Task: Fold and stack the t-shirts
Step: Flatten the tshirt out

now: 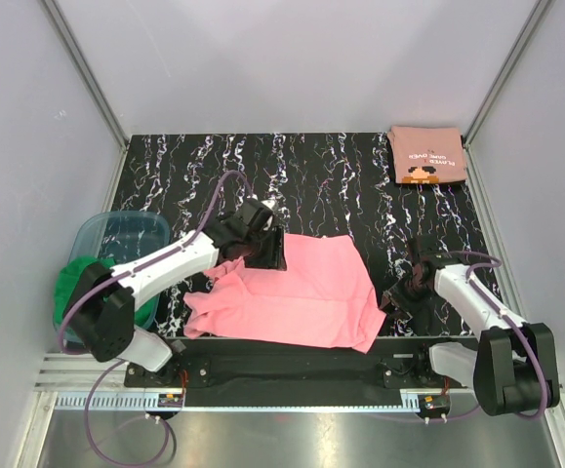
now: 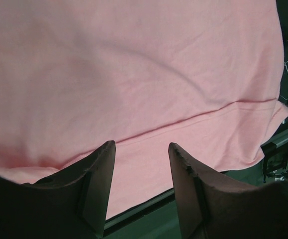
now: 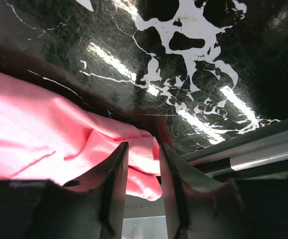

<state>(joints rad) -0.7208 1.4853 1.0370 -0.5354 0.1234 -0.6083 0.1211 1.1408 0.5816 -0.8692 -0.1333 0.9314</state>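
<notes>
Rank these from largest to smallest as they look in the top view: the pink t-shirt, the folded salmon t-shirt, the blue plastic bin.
1. pink t-shirt, spread out
2. blue plastic bin, partly hidden by the left arm
3. folded salmon t-shirt, farthest from the camera

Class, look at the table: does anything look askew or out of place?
Yes. The pink t-shirt lies slanted and rumpled near the front edge of the table, its right corner bunched at the right gripper. By contrast, the salmon t-shirt sits neatly folded in the far right corner.
</notes>
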